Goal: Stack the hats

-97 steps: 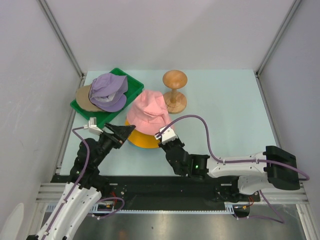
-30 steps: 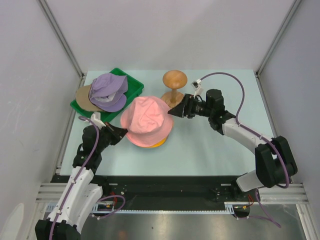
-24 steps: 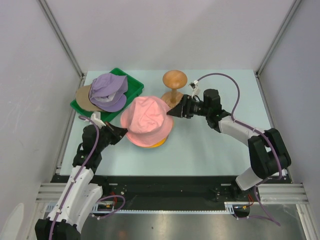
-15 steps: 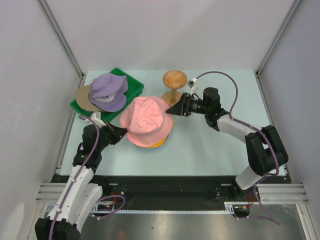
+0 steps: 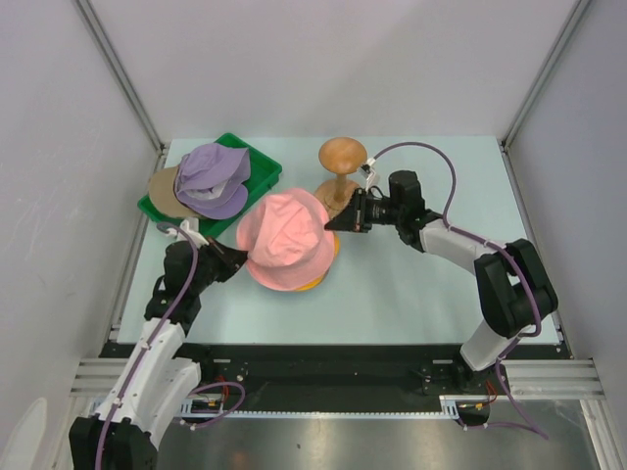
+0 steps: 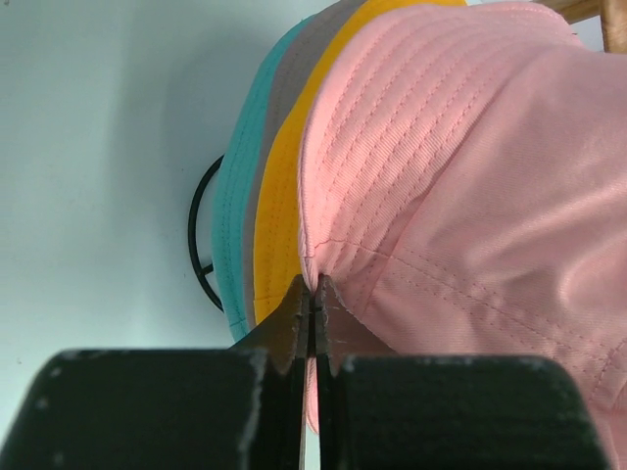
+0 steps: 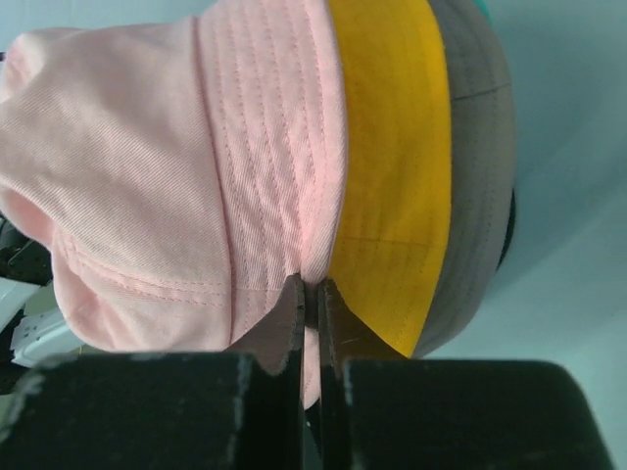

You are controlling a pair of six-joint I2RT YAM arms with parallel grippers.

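Observation:
A pink hat (image 5: 286, 238) lies on top of a pile of hats at the table's middle. Under it show the brims of an orange hat (image 6: 279, 225), a grey hat (image 7: 480, 147) and a teal hat (image 6: 235, 215). My left gripper (image 5: 243, 259) is shut on the pink hat's left brim edge (image 6: 323, 264). My right gripper (image 5: 331, 223) is shut on the pink brim on the opposite, right side (image 7: 284, 196). A lavender hat (image 5: 211, 176) rests on a tan cap (image 5: 160, 191) in the green tray (image 5: 257, 160).
A wooden hourglass-shaped stand (image 5: 342, 168) rises just behind my right gripper. A black wire ring (image 6: 196, 235) peeks out beneath the pile. The green tray sits at the back left, close to the left wall.
My right gripper has moved to the pink hat's brim and closed on it. My left gripper has closed on the other side of the brim.

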